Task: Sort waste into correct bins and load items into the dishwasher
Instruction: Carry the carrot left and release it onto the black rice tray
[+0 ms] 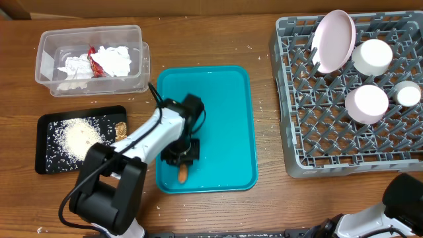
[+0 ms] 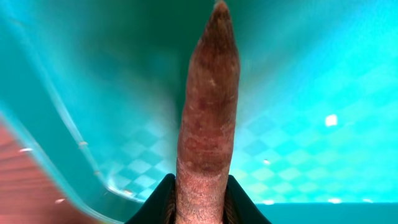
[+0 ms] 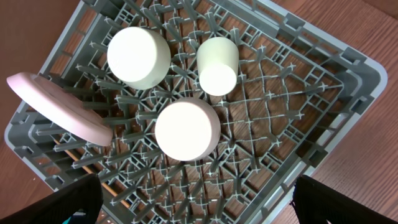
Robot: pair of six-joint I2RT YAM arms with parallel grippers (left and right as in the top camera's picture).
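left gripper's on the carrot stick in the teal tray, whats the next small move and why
Probably lift straight up a little. The left gripper is closed on both sides of the carrot stick, which lies on the teal tray; clearing that tray's rim comes before carrying it toward the black tray holding the rice.

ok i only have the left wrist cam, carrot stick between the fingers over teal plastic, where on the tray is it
observer: overhead shows the carrot stick at the teal tray's edge nearest the robot's base, under the left gripper
operator: what's beside the tray
observer: a black tray with rice piled in it sits just to its left
operator: and on the right side
observer: a grey dish rack holds a plate, two bowls and a cup
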